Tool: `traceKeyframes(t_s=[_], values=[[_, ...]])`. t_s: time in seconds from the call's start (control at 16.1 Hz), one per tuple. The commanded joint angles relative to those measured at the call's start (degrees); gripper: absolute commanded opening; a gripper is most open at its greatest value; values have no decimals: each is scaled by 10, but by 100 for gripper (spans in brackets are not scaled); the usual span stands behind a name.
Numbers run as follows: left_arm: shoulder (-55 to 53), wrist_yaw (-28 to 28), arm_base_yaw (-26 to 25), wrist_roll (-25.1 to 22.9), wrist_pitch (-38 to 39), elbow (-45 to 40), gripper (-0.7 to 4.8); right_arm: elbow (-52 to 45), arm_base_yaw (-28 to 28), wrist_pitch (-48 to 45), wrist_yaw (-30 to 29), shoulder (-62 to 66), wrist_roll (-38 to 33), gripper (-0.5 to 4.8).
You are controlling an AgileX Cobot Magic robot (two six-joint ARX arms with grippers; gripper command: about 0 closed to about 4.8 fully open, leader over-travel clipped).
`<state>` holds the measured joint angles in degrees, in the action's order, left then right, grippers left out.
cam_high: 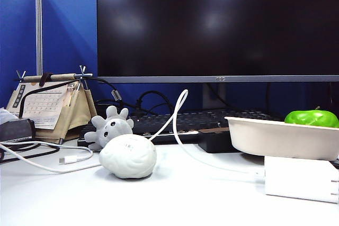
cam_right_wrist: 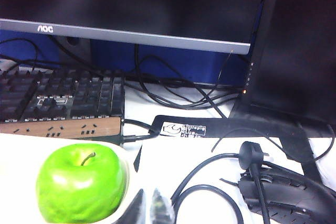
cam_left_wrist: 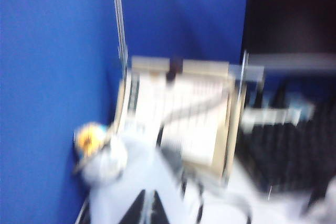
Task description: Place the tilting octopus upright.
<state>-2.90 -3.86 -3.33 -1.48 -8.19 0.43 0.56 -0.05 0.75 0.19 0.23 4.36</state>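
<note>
While both end effectors sit closed, left (cam_left_wrist: 146,211) and right (cam_right_wrist: 149,208), the fuzzy round-headed octopus (cam_high: 110,127) tilts

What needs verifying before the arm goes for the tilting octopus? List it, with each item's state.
1. Octopus located: ok, behind the brain-shaped ball, in front of the keyboard.
2. Octopus upright: not ok, it leans sideways.
3. Approach from the front clear: not ok, the ball and white cable crowd it.
4. Left gripper shut and empty: ok.
5. Right gripper shut and empty: ok, near the green apple in its bowl.
6. Left wrist view sharp: not ok, blurred.
</note>
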Motion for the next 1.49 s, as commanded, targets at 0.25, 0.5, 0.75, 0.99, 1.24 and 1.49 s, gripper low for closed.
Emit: traceKeyframes(t_s=[0.25, 0.5, 0.75, 0.99, 1.24, 1.49], values=[[0, 0, 0, 10, -4, 0, 18, -1, 0, -10, -3, -1, 1, 26], [0, -41, 0, 36, -19, 0, 18, -1, 0, -26, -3, -1, -31, 26], [0, -147, 0, 112, -116, 33, 18, 30, 1, -182, -54, -1, -121, 5], [0, -177, 0, 159, -11, 170, 18, 174, 1, -122, -162, -1, -138, -5], [-1, -185, 0, 159, 217, 321, 18, 334, 1, 119, -211, 3, -138, -5], [-1, -241, 0, 159, 316, 388, 17, 386, 0, 255, -336, 21, -185, -5]])
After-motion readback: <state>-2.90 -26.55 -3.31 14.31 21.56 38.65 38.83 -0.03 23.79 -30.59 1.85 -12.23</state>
